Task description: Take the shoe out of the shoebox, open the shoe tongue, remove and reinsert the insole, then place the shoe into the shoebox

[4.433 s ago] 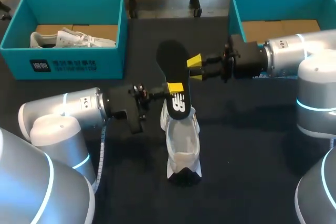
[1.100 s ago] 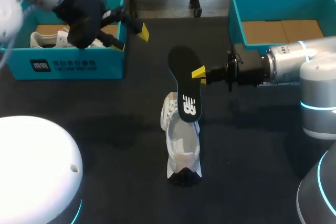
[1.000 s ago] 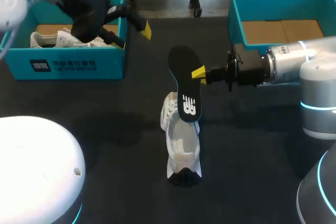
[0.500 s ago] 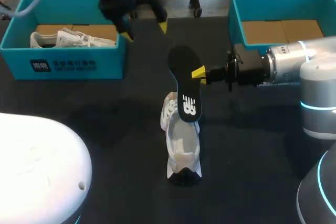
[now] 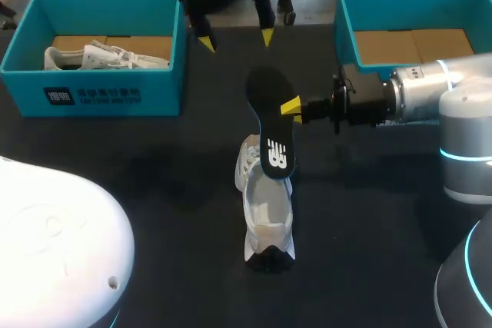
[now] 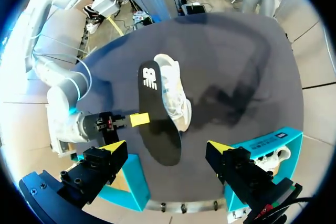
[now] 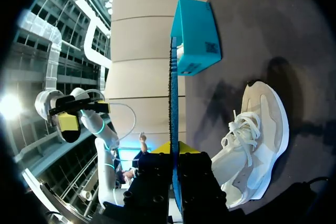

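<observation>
1. Gripping the black foam insole (image 5: 269,124) by one long edge, the right gripper (image 5: 292,107) is pinching it between both yellow tips and holding it roughly flat above the table.
2. The insole's white-printed end is hanging in the air above the white lace-up sneaker (image 5: 265,217), clear of its opening.
3. The sneaker is resting on its sole on the dark table (image 5: 154,190), outside both boxes.
4. The left gripper (image 5: 235,38) is hovering over the table's far edge, fingers spread wide, holding nothing.
5. The teal cardboard shoebox on the left (image 5: 115,90) is containing a second white sneaker (image 5: 100,57); the teal cardboard shoebox on the right (image 5: 346,13) is showing its brown floor.
</observation>
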Available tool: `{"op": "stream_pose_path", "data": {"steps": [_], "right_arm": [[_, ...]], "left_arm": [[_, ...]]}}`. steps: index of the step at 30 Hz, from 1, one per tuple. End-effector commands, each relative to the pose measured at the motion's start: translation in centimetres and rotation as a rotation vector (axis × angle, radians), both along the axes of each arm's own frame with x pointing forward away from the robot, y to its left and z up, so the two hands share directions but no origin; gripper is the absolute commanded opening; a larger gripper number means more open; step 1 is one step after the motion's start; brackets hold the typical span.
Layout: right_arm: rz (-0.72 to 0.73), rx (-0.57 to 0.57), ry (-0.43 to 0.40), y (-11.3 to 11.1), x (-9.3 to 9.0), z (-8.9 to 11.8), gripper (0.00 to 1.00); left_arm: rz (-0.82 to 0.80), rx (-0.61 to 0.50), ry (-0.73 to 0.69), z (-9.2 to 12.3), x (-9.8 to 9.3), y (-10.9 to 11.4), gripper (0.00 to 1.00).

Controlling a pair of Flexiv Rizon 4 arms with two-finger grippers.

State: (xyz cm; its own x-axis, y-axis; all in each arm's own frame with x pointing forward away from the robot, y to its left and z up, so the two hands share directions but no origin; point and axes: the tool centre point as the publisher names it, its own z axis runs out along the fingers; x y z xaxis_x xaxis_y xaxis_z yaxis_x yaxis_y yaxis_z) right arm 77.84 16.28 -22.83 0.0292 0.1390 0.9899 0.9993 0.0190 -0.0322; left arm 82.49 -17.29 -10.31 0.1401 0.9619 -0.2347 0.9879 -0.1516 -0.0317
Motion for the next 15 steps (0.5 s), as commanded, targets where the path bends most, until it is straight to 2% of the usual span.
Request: {"op": "stream_pose_path", "data": {"steps": [1, 8, 15], "right_arm": [[-0.002, -0.001, -0.001, 0.1, -0.1, -0.1, 0.0], [-0.002, -0.001, -0.001, 0.1, -0.1, -0.1, 0.0], [-0.002, -0.001, -0.001, 0.1, -0.1, -0.1, 0.0]], "left_arm": [[0.0, 0.064, -0.005, -0.1, -0.1, -1.2, 1.0], [0.004, 0.059, 0.003, -0.5, -1.1, -2.5, 1.0], [0.025, 0.05, 0.001, -0.4, -1.2, -2.6, 1.0]]}}
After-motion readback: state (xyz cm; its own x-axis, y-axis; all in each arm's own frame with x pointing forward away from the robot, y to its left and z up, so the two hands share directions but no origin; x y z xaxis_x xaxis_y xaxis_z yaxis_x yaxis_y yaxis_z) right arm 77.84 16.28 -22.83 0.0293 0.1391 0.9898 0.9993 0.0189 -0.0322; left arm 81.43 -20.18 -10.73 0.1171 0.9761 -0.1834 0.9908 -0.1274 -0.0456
